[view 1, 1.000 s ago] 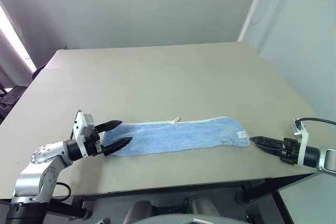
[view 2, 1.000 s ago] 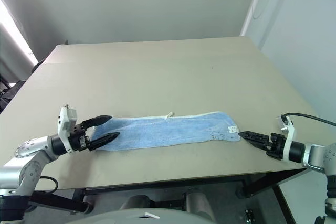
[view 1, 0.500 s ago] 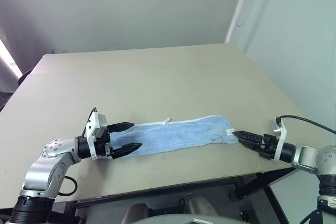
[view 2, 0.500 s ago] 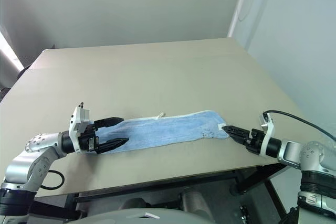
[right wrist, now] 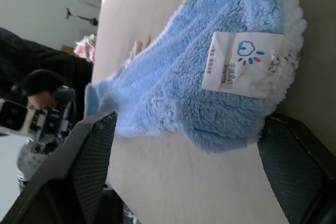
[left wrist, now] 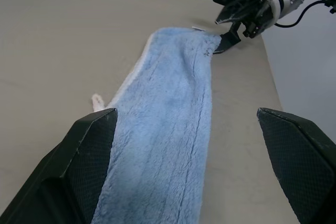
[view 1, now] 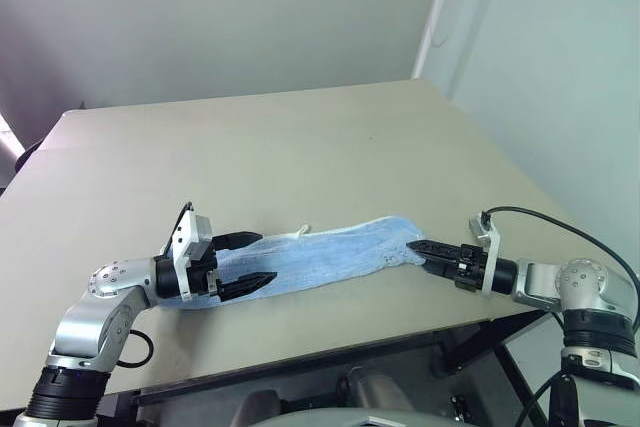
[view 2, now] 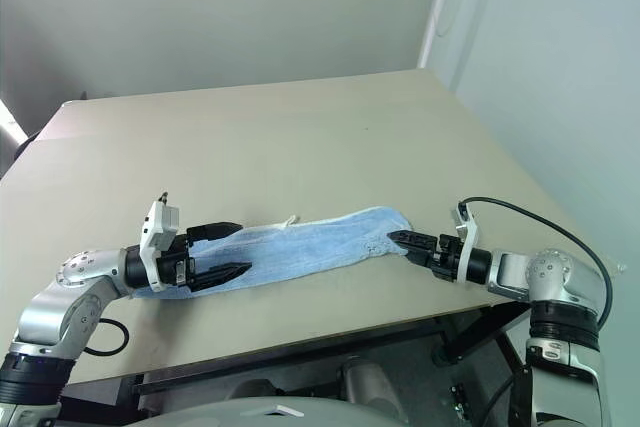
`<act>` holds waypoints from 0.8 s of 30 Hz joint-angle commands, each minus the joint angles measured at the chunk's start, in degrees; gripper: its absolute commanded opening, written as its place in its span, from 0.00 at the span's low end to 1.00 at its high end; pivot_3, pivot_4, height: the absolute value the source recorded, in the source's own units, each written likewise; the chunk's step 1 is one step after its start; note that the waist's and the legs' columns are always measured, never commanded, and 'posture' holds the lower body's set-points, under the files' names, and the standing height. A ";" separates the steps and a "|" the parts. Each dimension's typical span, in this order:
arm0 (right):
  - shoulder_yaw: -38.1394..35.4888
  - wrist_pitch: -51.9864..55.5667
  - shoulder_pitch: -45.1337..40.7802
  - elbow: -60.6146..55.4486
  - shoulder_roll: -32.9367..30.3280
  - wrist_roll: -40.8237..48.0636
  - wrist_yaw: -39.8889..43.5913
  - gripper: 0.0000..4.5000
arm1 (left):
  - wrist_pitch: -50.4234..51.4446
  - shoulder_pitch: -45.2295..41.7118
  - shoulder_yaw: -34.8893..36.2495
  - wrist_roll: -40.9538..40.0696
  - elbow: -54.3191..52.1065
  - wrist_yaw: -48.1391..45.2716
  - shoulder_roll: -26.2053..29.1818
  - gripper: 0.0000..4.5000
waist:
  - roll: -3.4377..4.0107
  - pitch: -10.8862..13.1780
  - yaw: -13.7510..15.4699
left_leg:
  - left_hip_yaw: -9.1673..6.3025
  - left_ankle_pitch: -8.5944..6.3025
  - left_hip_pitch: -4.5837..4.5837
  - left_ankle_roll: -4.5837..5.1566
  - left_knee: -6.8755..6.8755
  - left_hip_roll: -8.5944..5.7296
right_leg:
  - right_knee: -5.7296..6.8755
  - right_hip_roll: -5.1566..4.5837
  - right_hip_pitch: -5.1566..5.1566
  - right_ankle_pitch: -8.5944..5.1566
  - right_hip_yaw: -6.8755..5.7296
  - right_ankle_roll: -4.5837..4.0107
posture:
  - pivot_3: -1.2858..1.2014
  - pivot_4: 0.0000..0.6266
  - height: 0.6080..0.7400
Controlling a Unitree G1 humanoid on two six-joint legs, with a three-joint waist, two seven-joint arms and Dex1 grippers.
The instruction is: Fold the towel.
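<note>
The left claw is open, its two black fingers spread wide, one on each side of the towel's left end. The fingers lie low over the worktop and point along the towel's length. In the left wrist view both fingers rise at the edges with the blue cloth running away between them.

The towel is light blue and fluffy, with faint ribbed lines and white stitched edging. It lies flat on the worktop as one long narrow strip, near the worktop's front edge, stretching from the left claw to the right claw. A small white loop sticks out from the towel's far long edge, about midway along. A white care label with a small printed logo sits at the towel's right end.

The right claw meets the towel's right end, pointing back along the strip toward the left claw. Its fingers stand apart around the rounded end of the cloth, as the right wrist view shows, with the label between them. Whether the fingers press on the cloth cannot be told.

The beige worktop stretches away beyond the towel toward a plain grey wall.
</note>
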 commanded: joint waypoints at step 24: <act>10.27 -28.24 6.74 -24.53 -20.76 -9.13 15.46 0.01 | -2.95 -0.05 2.99 1.17 1.32 0.59 0.83 1.00 | 0.81 0.14 3.55 | 0.63 -0.19 -1.83 0.26 -0.01 -1.16 | -0.86 -1.41 -1.62 0.95 0.07 -0.12 | 0.52 0.00 1.00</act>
